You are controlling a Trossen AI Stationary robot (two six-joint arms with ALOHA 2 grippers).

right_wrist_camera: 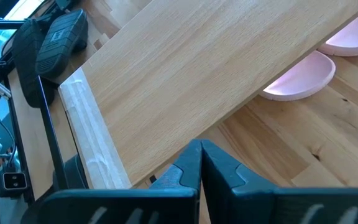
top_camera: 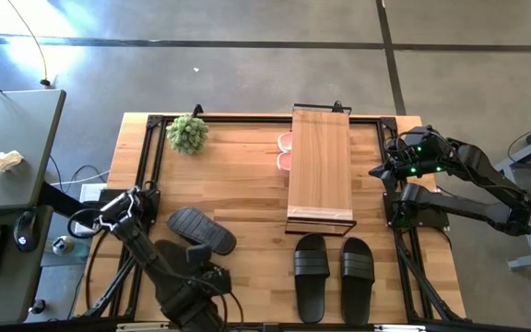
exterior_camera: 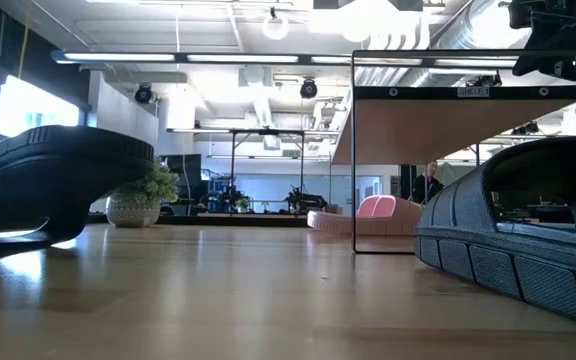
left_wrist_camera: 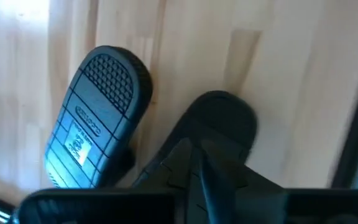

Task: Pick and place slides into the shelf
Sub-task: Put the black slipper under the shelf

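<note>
The shelf [top_camera: 321,166] stands mid-table, and the pink pair of slides [top_camera: 285,152] lies under its far left side, soles on the table. One black pair [top_camera: 333,274] lies side by side near the front edge. A third black slide [top_camera: 201,229] lies sole up [left_wrist_camera: 98,137], and another black slide [left_wrist_camera: 219,118] is beside it. My left gripper [left_wrist_camera: 196,149] is shut, its tips over that second slide. My right gripper [right_wrist_camera: 201,146] is shut, hovering at the shelf's right side [top_camera: 374,171] above the plank [right_wrist_camera: 216,74]. My left gripper's shut fingertips [left_wrist_camera: 194,155] overlap the rounded end of the upright black slide [left_wrist_camera: 229,124] in the wrist view, coming at it slanting from the table's near side. Whether they touch it, I cannot tell.
A small potted plant [top_camera: 188,135] sits at the table's far left corner. Black frame rails [top_camera: 146,157] run along the table's left and right edges. A grey desk [top_camera: 17,148] stands left of the table. Bare wood lies between the left slides and the shelf.
</note>
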